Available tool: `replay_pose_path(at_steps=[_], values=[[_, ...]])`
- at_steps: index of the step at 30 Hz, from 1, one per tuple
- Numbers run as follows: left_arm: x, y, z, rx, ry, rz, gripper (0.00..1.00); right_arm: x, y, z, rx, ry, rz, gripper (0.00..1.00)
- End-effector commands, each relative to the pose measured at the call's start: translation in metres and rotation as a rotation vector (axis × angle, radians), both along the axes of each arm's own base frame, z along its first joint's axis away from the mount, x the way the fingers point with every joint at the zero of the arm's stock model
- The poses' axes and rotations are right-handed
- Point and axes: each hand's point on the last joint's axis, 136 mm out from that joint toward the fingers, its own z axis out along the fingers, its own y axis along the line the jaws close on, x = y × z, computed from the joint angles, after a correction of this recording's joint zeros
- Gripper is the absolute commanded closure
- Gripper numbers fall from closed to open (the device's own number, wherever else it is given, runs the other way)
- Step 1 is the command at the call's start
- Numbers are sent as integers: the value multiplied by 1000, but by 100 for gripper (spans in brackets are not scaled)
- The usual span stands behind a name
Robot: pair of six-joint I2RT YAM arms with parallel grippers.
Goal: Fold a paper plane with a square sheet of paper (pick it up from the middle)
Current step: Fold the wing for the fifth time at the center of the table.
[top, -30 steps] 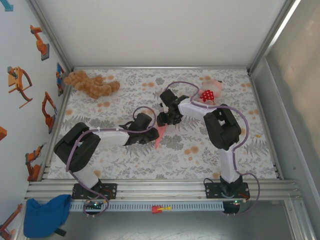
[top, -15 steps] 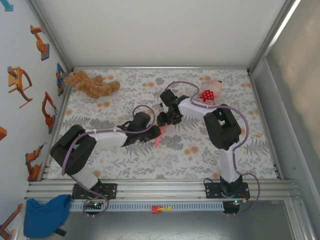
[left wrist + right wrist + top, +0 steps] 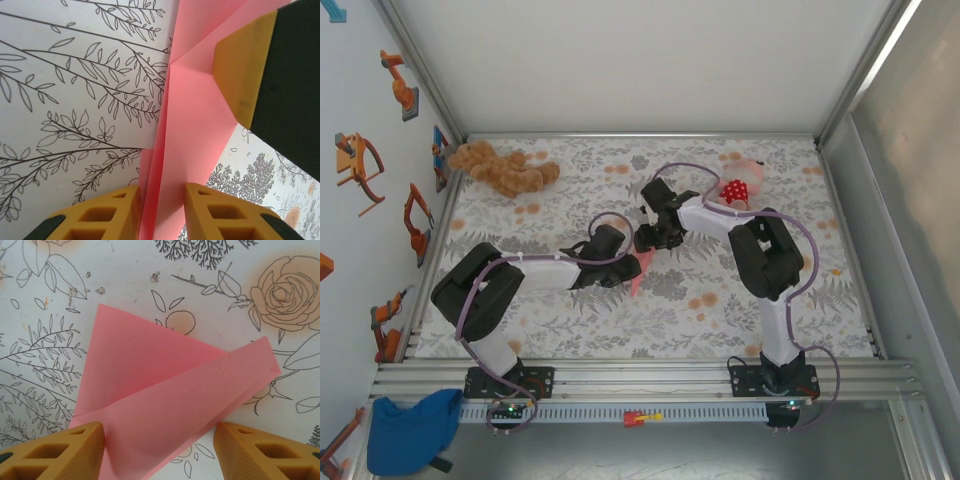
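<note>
left arm: elbow folded back toward the near-left of the table (image 3: 570, 320), forearm running low to the right, left claw (image 3: 625, 262) near table centre. right arm: elbow up on the right side, forearm reaching left, right claw (image 3: 645, 240) just behind the left one, the two nearly touching.

paper (image 3: 636, 277) is mid-table at the claws, folded to a pointed wedge, tip toward the near edge.

left wrist: left claw (image 3: 162, 212) closed in on the paper's (image 3: 195, 125) raised fold, a pad against each side. one of the right claw's fingers (image 3: 240, 65) sits over the paper's far right part.

right wrist: right claw (image 3: 159, 440) spread wide, paper (image 3: 150, 385) flat on the table between its pads, layers overlapping in a triangle. can't tell if they touch.
</note>
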Motion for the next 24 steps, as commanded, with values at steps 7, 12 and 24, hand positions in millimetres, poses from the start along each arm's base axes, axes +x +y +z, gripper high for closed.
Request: replay_pose_path(at_steps=[7,12,24], values=[[-14,15,-34,101,110,16,74,-12,-11,13,118,49,1,36],[-15,14,-37,104,118,14,74,-24,-26,-11,47,94,30,36],[-19,11,-40,127,129,-18,73,-28,-55,-57,-139,137,-26,46]])
